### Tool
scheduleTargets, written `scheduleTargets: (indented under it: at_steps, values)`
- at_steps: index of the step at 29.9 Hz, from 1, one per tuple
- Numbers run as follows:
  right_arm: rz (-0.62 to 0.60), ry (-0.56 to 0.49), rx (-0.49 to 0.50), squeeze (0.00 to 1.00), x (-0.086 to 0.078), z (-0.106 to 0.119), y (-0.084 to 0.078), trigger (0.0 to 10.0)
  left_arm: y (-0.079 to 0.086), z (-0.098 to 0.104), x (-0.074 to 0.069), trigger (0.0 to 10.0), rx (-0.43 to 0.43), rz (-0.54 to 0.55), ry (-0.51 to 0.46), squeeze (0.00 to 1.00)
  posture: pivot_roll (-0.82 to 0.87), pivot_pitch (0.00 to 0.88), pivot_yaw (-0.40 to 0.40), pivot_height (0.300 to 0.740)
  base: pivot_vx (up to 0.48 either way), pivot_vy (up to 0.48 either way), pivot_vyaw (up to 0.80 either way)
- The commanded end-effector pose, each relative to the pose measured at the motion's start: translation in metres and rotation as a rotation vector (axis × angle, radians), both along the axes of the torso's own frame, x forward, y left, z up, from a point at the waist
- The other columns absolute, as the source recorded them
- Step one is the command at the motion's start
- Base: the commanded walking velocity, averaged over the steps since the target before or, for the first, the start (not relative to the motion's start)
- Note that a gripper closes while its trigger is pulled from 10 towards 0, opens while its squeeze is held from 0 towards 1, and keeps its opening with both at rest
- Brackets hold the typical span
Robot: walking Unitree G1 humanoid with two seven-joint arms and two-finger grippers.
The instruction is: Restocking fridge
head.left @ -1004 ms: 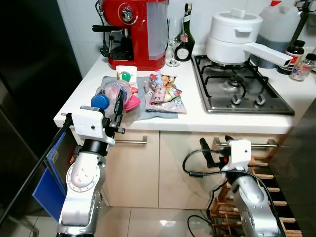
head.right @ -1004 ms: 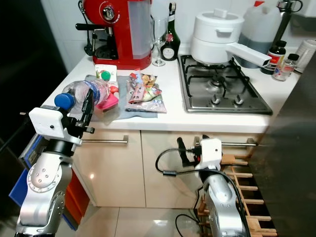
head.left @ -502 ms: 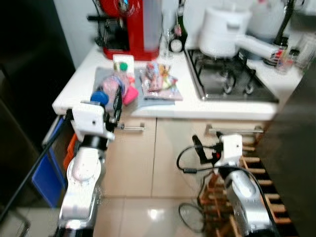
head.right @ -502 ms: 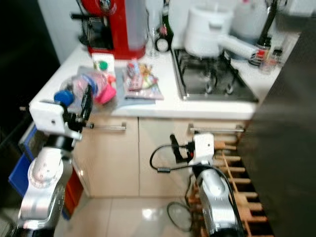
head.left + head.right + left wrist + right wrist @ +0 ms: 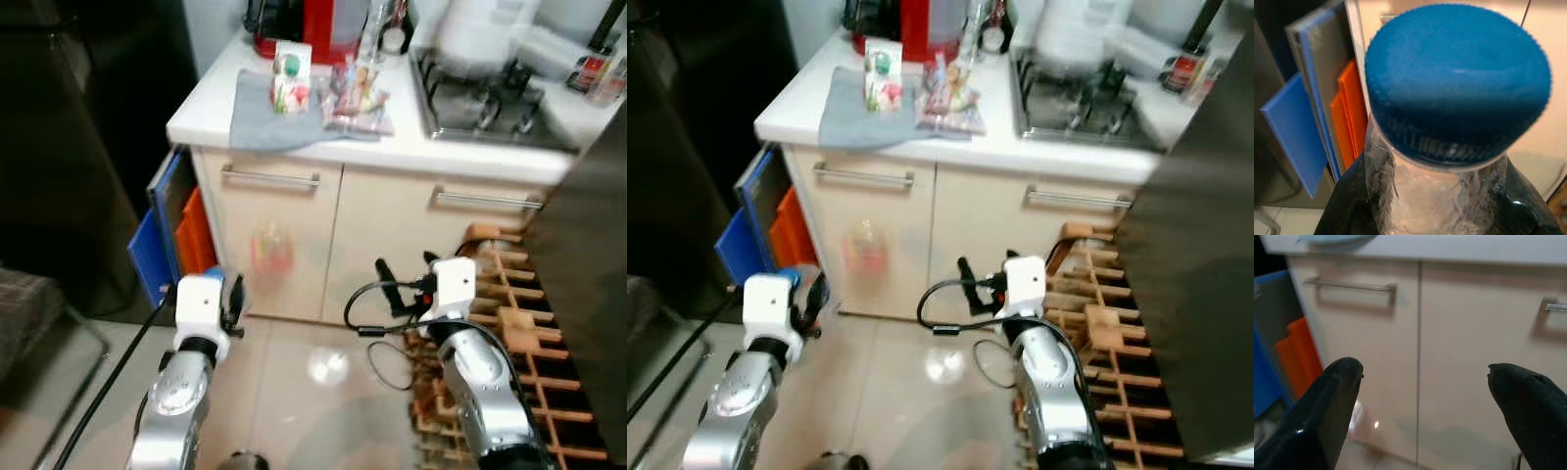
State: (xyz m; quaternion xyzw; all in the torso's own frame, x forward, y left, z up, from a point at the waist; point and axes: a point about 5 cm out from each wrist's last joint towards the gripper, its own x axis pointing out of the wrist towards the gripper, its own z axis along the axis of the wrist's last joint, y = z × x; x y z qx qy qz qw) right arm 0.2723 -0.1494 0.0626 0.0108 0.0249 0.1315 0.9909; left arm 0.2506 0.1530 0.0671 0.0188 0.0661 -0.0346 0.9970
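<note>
While your left gripper (image 5: pixel 1435 205) held its jaws clamped on the bottle (image 5: pixel 1449 147), your right gripper (image 5: pixel 1425 396) hung with jaws apart before the cupboard (image 5: pixel 1459 333).

Silver arms, white wrist boxes, black cables, black claws.

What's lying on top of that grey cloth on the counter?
On the grey cloth stand a small white carton and, toward the stove, some colourful snack packets. The picture is blurred, so their labels cannot be read, and whatever lies beneath the packets is covered.
</note>
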Motion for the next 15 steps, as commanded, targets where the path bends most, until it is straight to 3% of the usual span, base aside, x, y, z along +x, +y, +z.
scheduleTargets:
  at_steps: [1,9,15]
  values:
    - [-0.001,-0.014,-0.003,0.00,0.002,0.004,0.000,10.0,-0.005,0.019,0.009,10.0,0.009,-0.022,-0.092,0.00,-0.03,0.000,-0.006,0.740,-0.300,0.000,0.00]
    - [0.000,-0.015,0.002,0.00,0.002,0.005,0.002,10.0,-0.001,0.023,0.017,10.0,0.016,-0.005,-0.104,0.00,-0.03,0.000,-0.002,0.740,-0.289,0.000,0.00]
    - [0.000,-0.018,0.004,0.00,0.001,0.006,0.002,10.0,0.002,0.028,0.021,10.0,0.011,0.008,-0.118,0.00,-0.03,0.000,-0.006,0.740,0.000,0.000,0.00]
